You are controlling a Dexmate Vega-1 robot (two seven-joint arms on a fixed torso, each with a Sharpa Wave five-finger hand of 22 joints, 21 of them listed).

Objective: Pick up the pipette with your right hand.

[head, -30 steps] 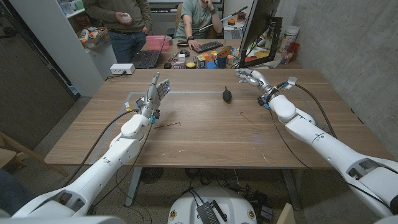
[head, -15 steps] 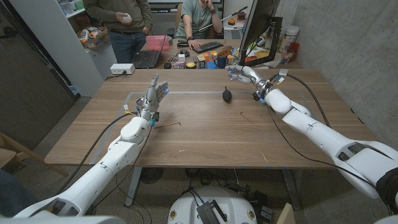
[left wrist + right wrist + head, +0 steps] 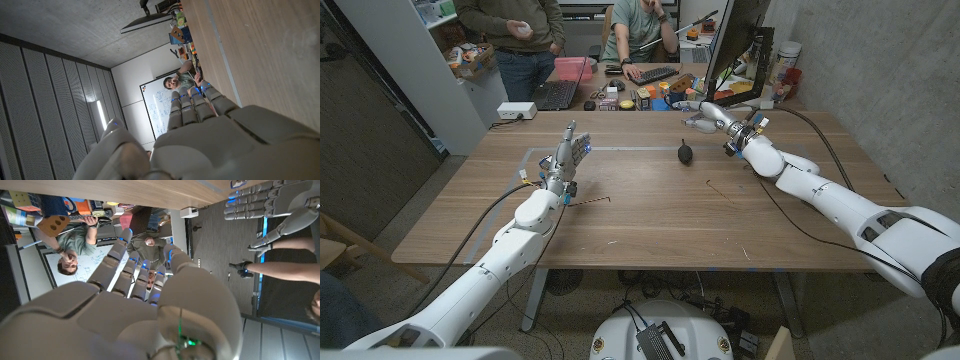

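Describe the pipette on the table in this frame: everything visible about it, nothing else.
The pipette is a small dark object with a rounded black bulb that narrows to a short tip toward the table's far edge; finer detail is too small to tell. It looks rubbery and matte. It lies on the wooden table, near the far edge, a little right of the middle. Nothing touches it: the right hand is raised beyond it, fingers apart, holding nothing, and the left hand stands well off to its left.

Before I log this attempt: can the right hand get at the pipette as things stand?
Probably yes. The right hand is open at the far edge, beside the pipette, and bare table lies between them, with nothing in the way.
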